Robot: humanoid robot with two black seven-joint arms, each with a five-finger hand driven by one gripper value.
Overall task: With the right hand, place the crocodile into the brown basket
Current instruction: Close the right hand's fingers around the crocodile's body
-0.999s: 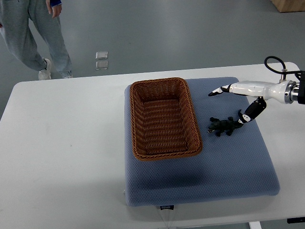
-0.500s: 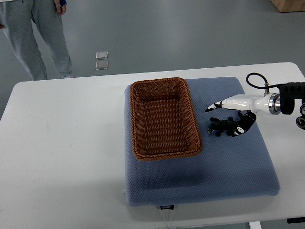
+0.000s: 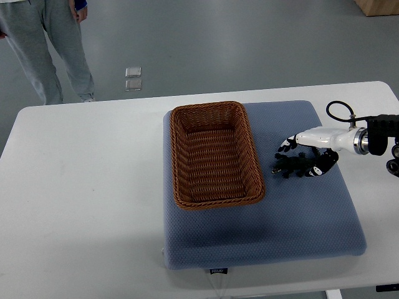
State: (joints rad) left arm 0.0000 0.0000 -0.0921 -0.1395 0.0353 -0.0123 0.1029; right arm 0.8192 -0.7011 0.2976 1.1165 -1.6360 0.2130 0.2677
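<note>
Crocodile [image 3: 290,166]: small, dark green-black, splayed legs, lying flat on blue cushion [image 3: 299,218], head toward brown basket [image 3: 215,198].
Strip of bare cushion between snout and basket's right rim.
Right hand [image 3: 312,146] over tail end, fingers [image 3: 287,144] curled down behind back and thumb at tail, closing around crocodile.
Wide bare cushion nearer camera; white table [image 3: 81,205] beyond cushion edges.
Person [image 3: 56,43] stands beyond the table's far-left edge.
</note>
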